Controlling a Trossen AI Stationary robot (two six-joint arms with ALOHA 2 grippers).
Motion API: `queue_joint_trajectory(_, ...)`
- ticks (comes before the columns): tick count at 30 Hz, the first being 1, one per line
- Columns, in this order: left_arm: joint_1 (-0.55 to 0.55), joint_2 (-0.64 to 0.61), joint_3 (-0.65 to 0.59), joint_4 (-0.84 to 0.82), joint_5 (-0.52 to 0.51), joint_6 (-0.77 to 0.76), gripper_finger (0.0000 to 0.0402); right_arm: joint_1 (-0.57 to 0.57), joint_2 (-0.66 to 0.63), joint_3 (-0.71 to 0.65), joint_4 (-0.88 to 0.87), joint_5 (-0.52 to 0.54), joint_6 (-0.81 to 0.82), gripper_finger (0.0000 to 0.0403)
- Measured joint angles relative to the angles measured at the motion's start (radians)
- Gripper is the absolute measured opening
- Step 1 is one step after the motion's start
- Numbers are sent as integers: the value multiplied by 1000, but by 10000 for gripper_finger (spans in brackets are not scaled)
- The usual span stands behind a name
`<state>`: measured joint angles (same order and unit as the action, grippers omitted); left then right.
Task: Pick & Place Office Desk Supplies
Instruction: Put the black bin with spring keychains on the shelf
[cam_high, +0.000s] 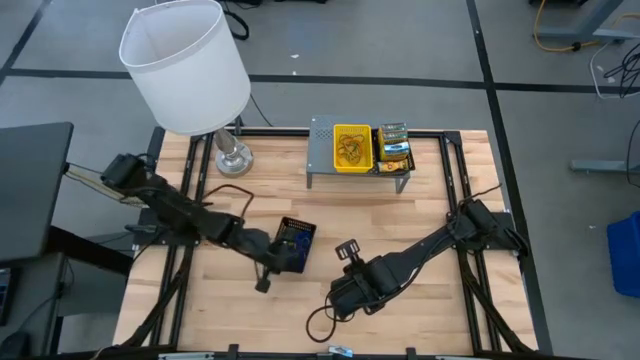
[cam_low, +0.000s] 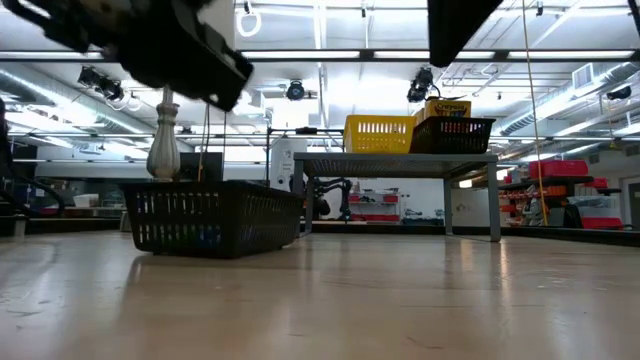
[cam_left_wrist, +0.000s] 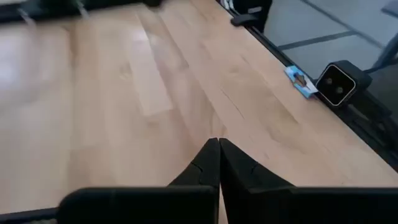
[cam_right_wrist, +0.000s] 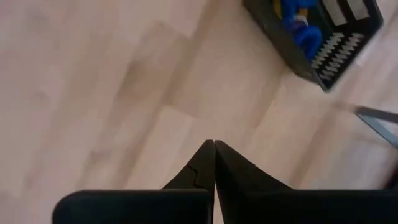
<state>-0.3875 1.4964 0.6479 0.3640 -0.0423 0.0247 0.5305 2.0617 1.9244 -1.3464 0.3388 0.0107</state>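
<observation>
Nearest my side of the pale wooden table (cam_high: 420, 310) both arms hang low over bare boards: the right gripper (cam_high: 347, 249) sits just right of centre with its two dark fingers pressed together on nothing, and the left gripper (cam_high: 264, 284) hovers a little to its left, likewise closed and empty. Just beyond the left gripper stands a small black mesh tray (cam_high: 295, 243) on the tabletop, holding blue rubber-band loops (cam_right_wrist: 300, 30). I judge that tray light and fairly stiff, likely to slide on the smooth wood, so I would pinch one upper wall rim rather than the body; the bands are soft and thin and would be fiddly to take alone. Farther back, a grey perforated metal shelf (cam_high: 322, 135) carries a yellow slotted tray (cam_high: 352, 148) with thin loops inside, and beside it a second black mesh tray (cam_high: 393, 158) with yellow-and-green crayon boxes (cam_high: 394, 136). A white-shaded lamp (cam_high: 187, 62) rises at the far left. I cannot count the boxes, and the near tray's full contents stay cut off.
</observation>
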Motion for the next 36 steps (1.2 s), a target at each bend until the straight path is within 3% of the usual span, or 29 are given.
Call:
queue_joint_trajectory(7, -121, -233, -17, -167, -203, 60, 1, -33, 0, 0, 156, -102, -17, 11)
queue_joint_trajectory(10, -183, -351, -106, -32, -270, 90, 1, -43, 0, 0, 264, -122, -62, 7)
queue_joint_trajectory(14, -229, -496, -284, 215, -287, 118, 1, -58, 0, 0, 426, -175, -132, 5)
queue_joint_trajectory(18, -235, -602, -434, 314, -294, 109, 1, -92, 0, -1, 552, -259, -174, 16)
queue_joint_trajectory(23, -225, -673, -545, 319, -302, 107, 1, -158, 28, -2, 644, -295, -161, 67)
queue_joint_trajectory(31, -137, -700, -640, 310, -360, 82, 3, -255, 150, 24, 704, -332, -123, 207)
queue_joint_trajectory(36, -88, -698, -639, 286, -355, 55, 5, -299, 224, 74, 678, -376, -97, 225)
